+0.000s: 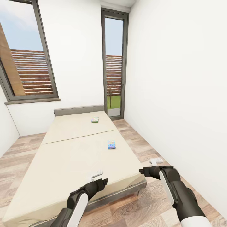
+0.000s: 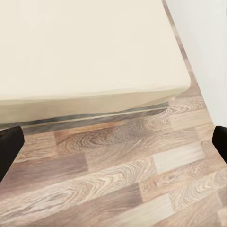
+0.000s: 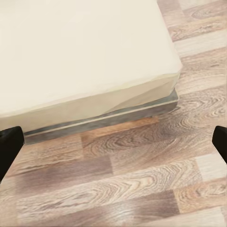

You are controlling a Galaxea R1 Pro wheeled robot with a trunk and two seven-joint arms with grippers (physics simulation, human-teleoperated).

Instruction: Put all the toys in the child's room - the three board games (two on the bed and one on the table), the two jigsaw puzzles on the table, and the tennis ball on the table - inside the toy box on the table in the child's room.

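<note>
Closest to you are your two arms, stretched out in front. Your left gripper [image 1: 96, 174] hangs over the near end of the bed [image 1: 63, 164], with its dark fingers [image 1: 97, 173] pointing forward. In the left wrist view, the two dark finger tips [image 2: 9, 149] sit at the far sides of the picture with a wide gap between them, so this gripper is spread apart and holds nothing. Your right gripper [image 1: 155, 161] hangs over the wood floor [image 1: 148, 205], just past the bed's near corner on the right side. In the right wrist view its dark finger tips [image 3: 9, 146] are also far apart, so it is spread wide too, with nothing in it. Both wrist views look down at the floor planks and the near edge of the mattress with its grey frame under it. Next comes the big beige bed, which runs away from you. A blue game box [image 1: 111, 144] lies flat on it, about halfway up and near the right edge. Farther on, a green game box [image 1: 95, 119] lies flat near the grey headboard [image 1: 78, 110]. The two boxes are well apart. Behind the bed is a white wall [image 1: 78, 56] with a big window [image 1: 25, 53] on the left and a tall thin window [image 1: 114, 66] on the right.
</note>
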